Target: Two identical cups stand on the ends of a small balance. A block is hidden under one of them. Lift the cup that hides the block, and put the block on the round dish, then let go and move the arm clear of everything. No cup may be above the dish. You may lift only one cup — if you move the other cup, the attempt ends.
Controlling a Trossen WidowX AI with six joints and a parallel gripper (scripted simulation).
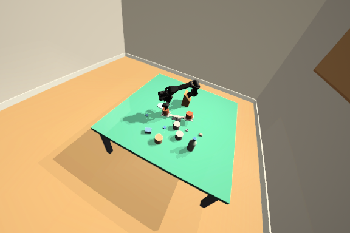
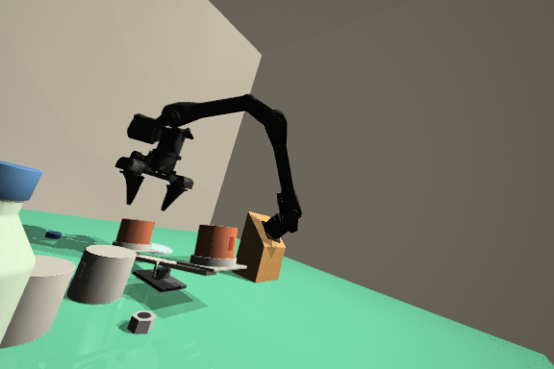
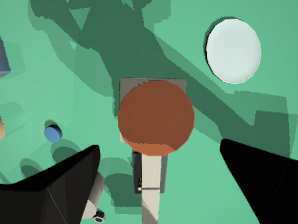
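Observation:
One orange-red cup point(image 1: 165, 111) point(image 2: 136, 232) point(image 3: 156, 115) stands on the balance end nearer the round white dish point(image 1: 160, 105) point(image 2: 162, 248) point(image 3: 233, 51). The other orange-red cup point(image 1: 189, 114) point(image 2: 216, 242) stands on the far end of the balance point(image 2: 192, 267) point(image 3: 151, 172). I cannot tell for certain which end hangs lower. No block shows; the cups hide what is under them. My gripper point(image 2: 146, 207) point(image 3: 162, 149) is open and empty, pointing down above the dish-side cup, with a gap between fingertips and cup top. The dish bears nothing.
A wooden block point(image 1: 186, 99) point(image 2: 262, 261) stands by the arm's base. Two pale cylinders point(image 1: 176, 125) point(image 1: 179, 135), a tan cylinder point(image 1: 158, 139), a bottle point(image 1: 191, 145) point(image 2: 12, 261), a blue box point(image 1: 147, 130), a nut point(image 2: 141, 323) and small blue discs point(image 1: 164, 127) point(image 1: 146, 115) stand around the balance.

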